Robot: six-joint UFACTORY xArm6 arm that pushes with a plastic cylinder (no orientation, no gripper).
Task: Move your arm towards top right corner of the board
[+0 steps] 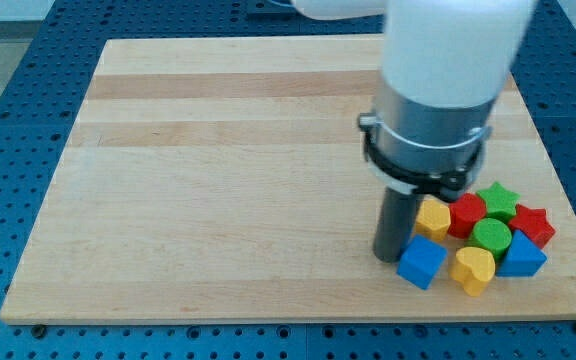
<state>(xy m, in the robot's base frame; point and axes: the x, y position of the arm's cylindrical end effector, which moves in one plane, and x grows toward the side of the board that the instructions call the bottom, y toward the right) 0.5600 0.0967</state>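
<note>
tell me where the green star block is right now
The green star-shaped block sits near the wooden board's right edge, at the top of the block cluster, with the red block to its left and the green round block below it.

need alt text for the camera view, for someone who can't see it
My tip rests on a wooden board near its lower right, touching or nearly touching the left edge of a tight cluster of blocks: yellow block, blue cube, yellow heart, red block, green cylinder, green star, red star, blue triangle.
</note>
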